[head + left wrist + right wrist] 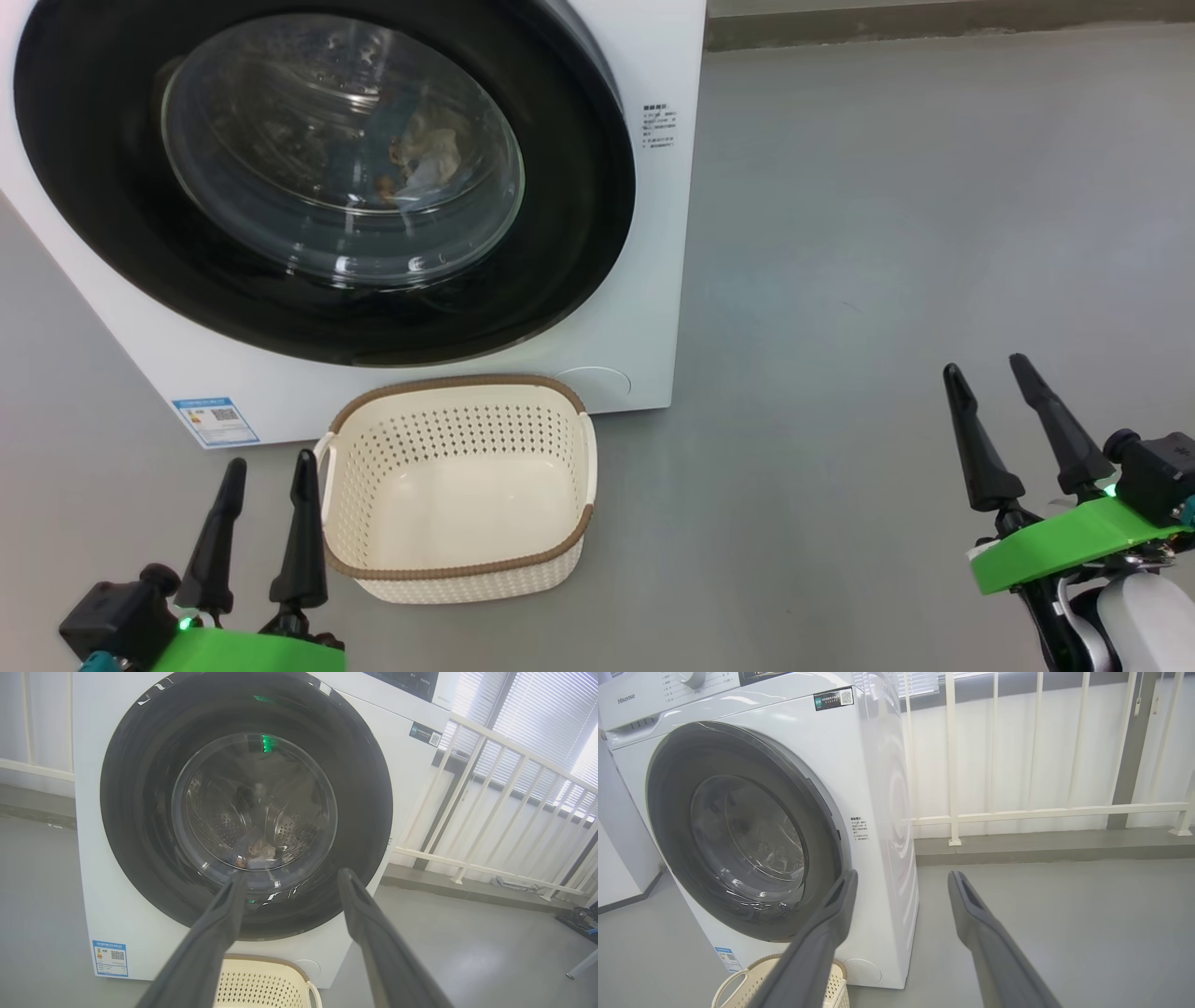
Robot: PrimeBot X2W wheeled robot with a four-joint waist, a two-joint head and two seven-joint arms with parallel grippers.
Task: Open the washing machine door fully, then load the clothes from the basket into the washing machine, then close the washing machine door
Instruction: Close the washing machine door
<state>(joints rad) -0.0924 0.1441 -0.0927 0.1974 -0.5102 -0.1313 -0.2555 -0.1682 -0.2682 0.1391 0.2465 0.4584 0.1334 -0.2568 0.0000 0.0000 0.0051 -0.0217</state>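
The white washing machine stands ahead with its round black door lying flush against the front. Through the glass window, clothes with brownish-orange and cream patches lie in the drum; in the left wrist view the clothes sit low behind the door. The cream basket sits on the floor before the machine, with nothing inside. My left gripper is open just left of the basket. My right gripper is open far to the right, over bare floor.
Grey floor spreads to the right of the machine. A white railing and blinds run behind it. A blue label sticker marks the machine's lower left corner. A basket rim shows low in the right wrist view.
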